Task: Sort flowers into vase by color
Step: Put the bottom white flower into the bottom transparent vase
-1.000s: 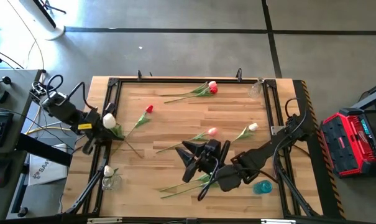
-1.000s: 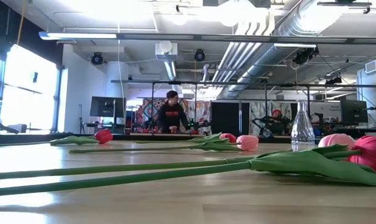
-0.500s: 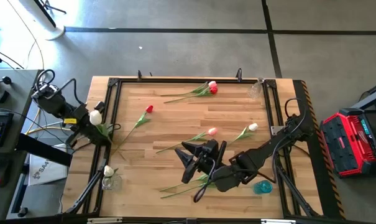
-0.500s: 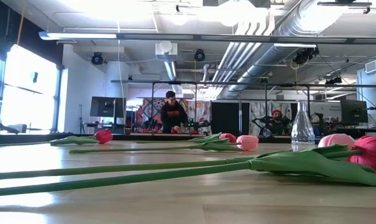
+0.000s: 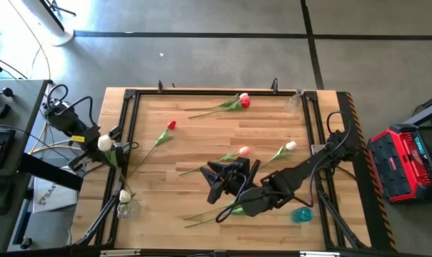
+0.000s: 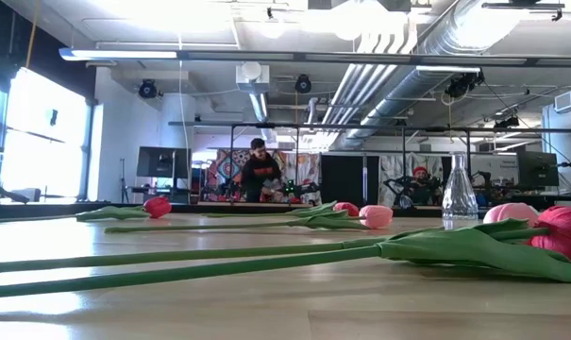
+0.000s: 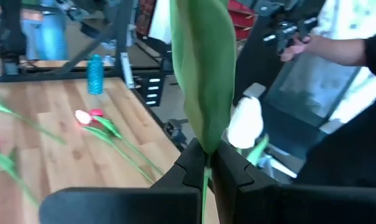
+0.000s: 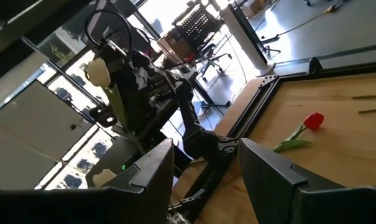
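Observation:
My left gripper [image 5: 96, 145] is over the table's left edge, shut on a white tulip [image 5: 106, 142], whose head [image 7: 246, 122] and broad green leaf [image 7: 203, 74] stand beyond the fingers. My right gripper [image 5: 219, 183] hovers open over the middle of the table, with nothing between its fingers [image 8: 151, 169]. Loose flowers lie flat on the wood: a red one [image 5: 171, 126], a red and a pink one [image 5: 243, 101] at the far edge, a pink one [image 5: 243, 150] and a white one [image 5: 290, 145]. A clear vase [image 5: 128, 208] near the left front holds a white head [image 5: 124, 195]. My left gripper pinches the white tulip's thin stem [image 7: 205, 167] between its two shut fingers, just below the leaf. The fingers lie roughly level, across the stem. The flower is lifted clear of the table, leaf and head above the fingers and the rest of the stem [image 5: 121, 163] trailing below.
A blue vase [image 5: 301, 214] stands near the right front and a clear vase [image 5: 294, 102] at the far right corner. Green stems [image 5: 208, 213] lie under my right arm. A black frame [image 5: 127, 114] runs along the table's edges. People are in the room beyond.
My left gripper has drawn back toward the table's left edge and sunk a little, carrying the white tulip with it and staying shut. The flower's head now hangs outside the frame rail. My right gripper has hardly moved.

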You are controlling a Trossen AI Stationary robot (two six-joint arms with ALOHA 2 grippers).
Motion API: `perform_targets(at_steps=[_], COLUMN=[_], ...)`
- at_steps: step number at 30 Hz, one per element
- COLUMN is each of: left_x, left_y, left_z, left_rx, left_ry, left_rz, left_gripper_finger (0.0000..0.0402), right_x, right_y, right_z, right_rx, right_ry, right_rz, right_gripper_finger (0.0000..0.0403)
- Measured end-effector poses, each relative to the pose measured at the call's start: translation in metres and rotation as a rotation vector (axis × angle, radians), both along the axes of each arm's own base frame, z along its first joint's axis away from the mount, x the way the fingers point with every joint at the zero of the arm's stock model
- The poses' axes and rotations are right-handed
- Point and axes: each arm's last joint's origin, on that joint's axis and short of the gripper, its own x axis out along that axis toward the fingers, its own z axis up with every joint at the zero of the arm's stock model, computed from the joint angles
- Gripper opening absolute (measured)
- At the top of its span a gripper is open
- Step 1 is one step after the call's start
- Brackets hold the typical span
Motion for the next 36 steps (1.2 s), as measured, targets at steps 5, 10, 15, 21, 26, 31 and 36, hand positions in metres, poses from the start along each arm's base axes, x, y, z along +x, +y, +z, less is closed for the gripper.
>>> perform_targets(at_steps=[5,10,15,21,26,31,36], left_x=[-0.002,-0.006,-0.010,-0.008,-0.005,-0.001,0.002], left_y=[-0.001,0.002,0.003,-0.001,-0.005,-0.006,-0.008], left_z=[-0.010,-0.009,-0.001,-0.006,-0.013,-0.016,-0.022], left_rx=[-0.011,-0.028,-0.050,-0.072,-0.063,-0.045,-0.023], left_ry=[0.002,-0.017,-0.033,0.022,0.050,0.029,0.029], left_rz=[-0.049,-0.068,-0.121,-0.199,-0.214,-0.187,-0.186], left_gripper_finger=[0.0000,0.0000,0.0000,0.0000,0.0000,0.0000,0.0000], right_x=[0.000,0.000,0.000,0.001,0.001,0.001,0.001], right_y=[0.000,0.000,-0.001,-0.002,-0.002,-0.002,-0.002], right_z=[-0.001,-0.001,-0.001,-0.001,-0.001,-0.001,-0.001], right_rx=[0.023,0.023,0.023,0.020,0.019,0.019,0.019], right_ry=[-0.010,-0.011,-0.011,-0.009,-0.008,-0.008,-0.008], right_rz=[-0.004,-0.004,-0.007,-0.008,-0.008,-0.008,-0.009], right_gripper_finger=[0.0169,0.0169,0.0169,0.0169,0.0169,0.0169,0.0169])
